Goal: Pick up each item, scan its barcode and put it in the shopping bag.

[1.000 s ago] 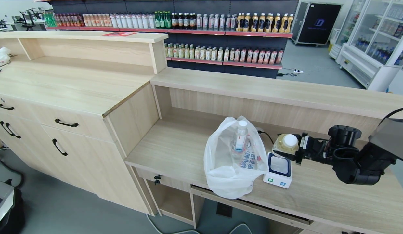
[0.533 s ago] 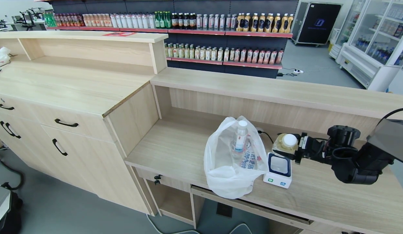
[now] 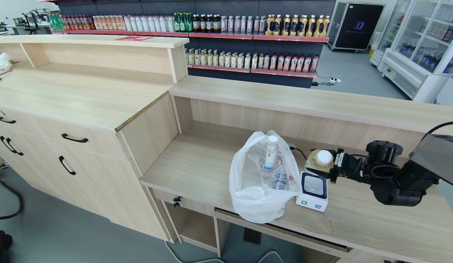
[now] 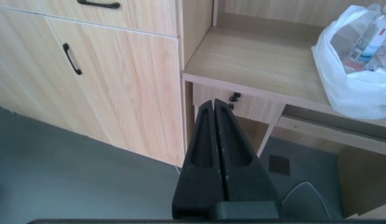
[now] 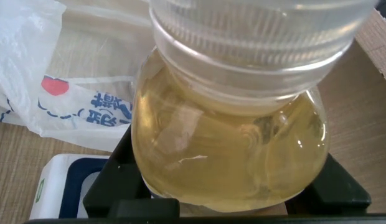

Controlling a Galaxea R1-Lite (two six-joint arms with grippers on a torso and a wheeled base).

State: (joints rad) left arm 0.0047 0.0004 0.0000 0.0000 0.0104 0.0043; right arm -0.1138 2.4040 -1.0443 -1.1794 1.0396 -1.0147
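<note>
My right gripper (image 3: 328,164) is shut on a bottle of pale yellow drink (image 3: 320,160) with a white cap, held just above and behind the white-and-blue barcode scanner (image 3: 312,191) on the desk. The right wrist view has the bottle (image 5: 230,143) up close, over the scanner (image 5: 62,186). The white shopping bag (image 3: 261,179) stands open left of the scanner, with a clear water bottle (image 3: 270,153) upright inside; the bag (image 5: 62,68) lies left of the held bottle. My left gripper (image 4: 214,109) hangs shut below the desk front, near the cabinet doors.
A raised wooden counter ledge (image 3: 307,102) runs behind the desk. A taller cabinet (image 3: 84,109) with drawers stands to the left. A black cable (image 3: 299,151) trails behind the scanner. The desk surface (image 3: 376,219) to the right of the scanner is bare.
The right gripper and its bottle have barely moved. The bag and scanner have stayed put.
</note>
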